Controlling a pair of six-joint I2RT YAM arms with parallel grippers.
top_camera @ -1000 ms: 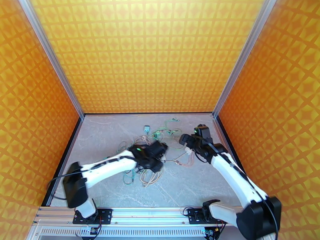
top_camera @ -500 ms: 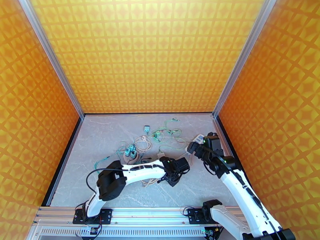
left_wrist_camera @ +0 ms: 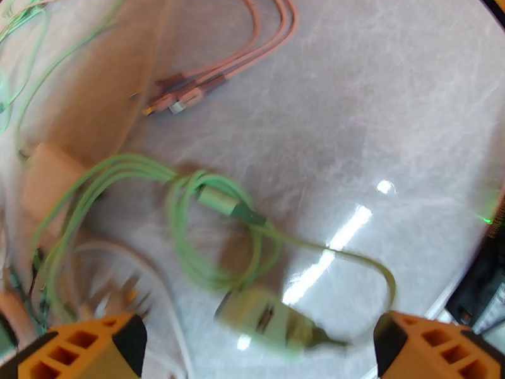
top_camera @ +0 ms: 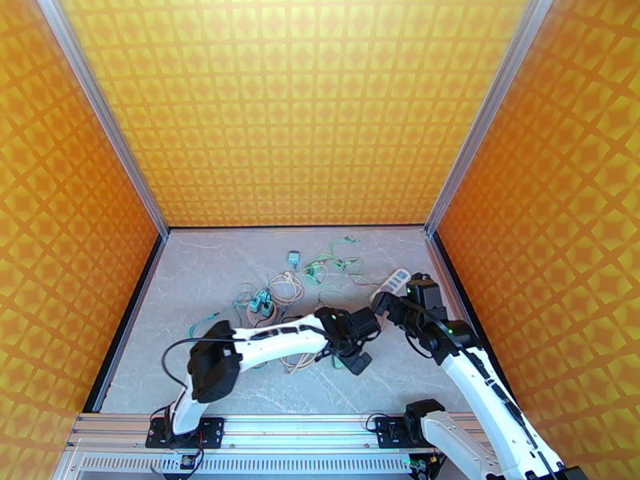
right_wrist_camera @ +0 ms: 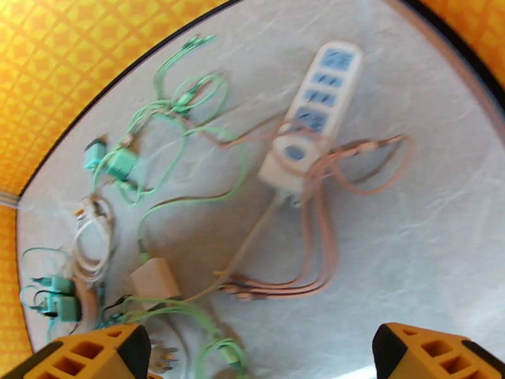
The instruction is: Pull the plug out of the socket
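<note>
A pale green plug (left_wrist_camera: pixel 270 322) lies blurred on the marble floor between my left gripper's (left_wrist_camera: pixel 259 346) orange fingertips (left_wrist_camera: pixel 82 343), with its green cable looped behind it. The jaws stand wide open and touch nothing. From above, the left gripper (top_camera: pixel 358 346) sits front of centre. The socket is a white power strip (right_wrist_camera: pixel 312 115) with blue outlets, all bare, and pink cables draped over its near end. It lies at the right (top_camera: pixel 390 282). My right gripper (right_wrist_camera: pixel 259 348) is open, just in front of the strip (top_camera: pixel 382 302).
Pink cables (left_wrist_camera: pixel 252 33), green cables (right_wrist_camera: pixel 189 102), teal plugs (right_wrist_camera: pixel 117 164) and a beige adapter (right_wrist_camera: pixel 154 276) are strewn over the middle of the floor (top_camera: pixel 416 370). Orange patterned walls close in the back and both sides.
My left arm swept right toward the front centre, then its gripper opened and let go of the green plug. The right arm drew back to the right, off the power strip.
</note>
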